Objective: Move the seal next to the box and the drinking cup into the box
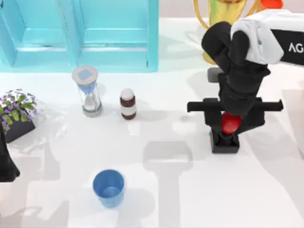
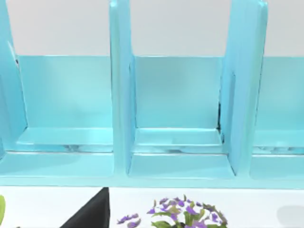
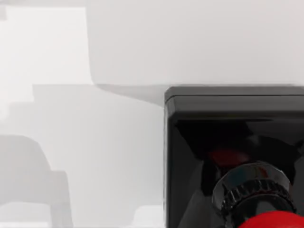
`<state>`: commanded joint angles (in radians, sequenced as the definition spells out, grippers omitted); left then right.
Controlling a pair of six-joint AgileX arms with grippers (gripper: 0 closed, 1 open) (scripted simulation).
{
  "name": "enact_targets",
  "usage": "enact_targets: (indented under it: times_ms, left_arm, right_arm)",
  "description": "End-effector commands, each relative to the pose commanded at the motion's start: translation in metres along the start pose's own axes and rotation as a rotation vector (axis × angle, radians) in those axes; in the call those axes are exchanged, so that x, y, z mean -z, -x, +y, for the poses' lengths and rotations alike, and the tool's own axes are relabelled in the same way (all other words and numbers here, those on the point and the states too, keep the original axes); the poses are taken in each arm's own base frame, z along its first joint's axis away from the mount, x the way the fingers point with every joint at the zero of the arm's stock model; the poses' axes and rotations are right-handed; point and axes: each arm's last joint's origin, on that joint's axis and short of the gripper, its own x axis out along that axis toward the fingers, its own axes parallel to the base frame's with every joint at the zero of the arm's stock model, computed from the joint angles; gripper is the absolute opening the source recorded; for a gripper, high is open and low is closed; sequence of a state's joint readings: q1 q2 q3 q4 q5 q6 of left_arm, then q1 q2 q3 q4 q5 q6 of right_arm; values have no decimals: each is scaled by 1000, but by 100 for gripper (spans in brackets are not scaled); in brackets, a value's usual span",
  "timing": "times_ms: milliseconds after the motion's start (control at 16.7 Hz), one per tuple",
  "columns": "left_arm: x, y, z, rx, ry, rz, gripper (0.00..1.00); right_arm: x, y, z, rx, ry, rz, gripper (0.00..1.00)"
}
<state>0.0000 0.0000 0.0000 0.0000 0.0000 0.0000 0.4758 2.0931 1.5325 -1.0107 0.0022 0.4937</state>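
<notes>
A smooth white tabletop (image 1: 156,199) fills the scene, crossed by soft grey shadows. Along its far edge on the left stands a glossy turquoise compartmented box (image 1: 114,38), its upright dividers (image 2: 119,90) separating open bays. Behind the dividers a plain pale grey wall (image 2: 175,26) rises.

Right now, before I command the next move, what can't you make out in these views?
- Right gripper fingers: top view, the arm covers them, so contact with the seal is unclear.
- Left gripper: cut off at the top view's left edge.
- Box: top edge crops it.
</notes>
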Motion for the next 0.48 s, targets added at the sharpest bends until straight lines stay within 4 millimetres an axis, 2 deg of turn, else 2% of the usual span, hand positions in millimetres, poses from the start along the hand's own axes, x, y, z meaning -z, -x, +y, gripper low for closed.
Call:
enact_targets:
  times_ms: [120,240,480]
  left_arm:
    - [0,0,0,0,0,0,100]
    - [0,0,0,0,0,0,100]
    - [0,0,0,0,0,0,100]
  right_arm:
    - [-1,2,-2,-1,-3,-2,0]
    - [-5,16,-14,-4,-5,-7,0]
    - [-7,63,-64,3,-7,9,0]
